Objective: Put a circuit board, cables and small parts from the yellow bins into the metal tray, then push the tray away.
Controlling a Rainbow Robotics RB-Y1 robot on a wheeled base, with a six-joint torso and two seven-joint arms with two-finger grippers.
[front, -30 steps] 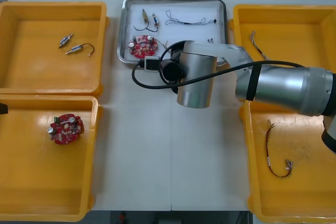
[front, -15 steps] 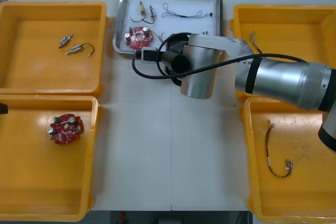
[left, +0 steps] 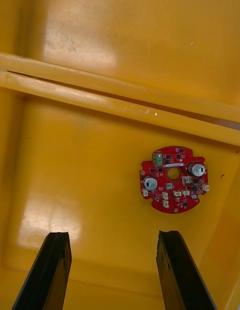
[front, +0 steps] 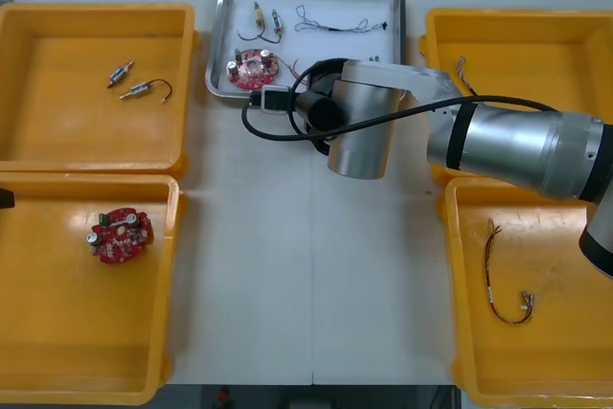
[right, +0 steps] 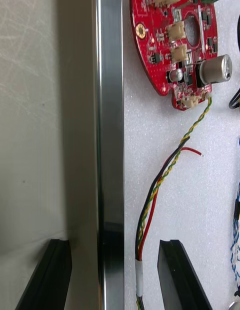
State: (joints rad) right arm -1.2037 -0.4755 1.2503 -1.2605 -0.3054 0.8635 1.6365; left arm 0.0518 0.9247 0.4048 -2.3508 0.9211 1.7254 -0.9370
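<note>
Right gripper [right: 115, 246] of mine stands spread astride the near rim of the metal tray [right: 110, 115], one finger over the table [right: 40, 115], the other over the white inside beside a red and yellow cable [right: 159, 187] that reaches the round red circuit board [right: 175, 45]. My left gripper [left: 112, 240] hangs open above a yellow bin [left: 75, 190] holding a second board [left: 174, 181].

Metal tray [front: 335, 45] at table's far edge, white inside, holding red circuit board [front: 251, 67], cables [front: 330, 28], small metal parts [front: 259, 14].
</note>
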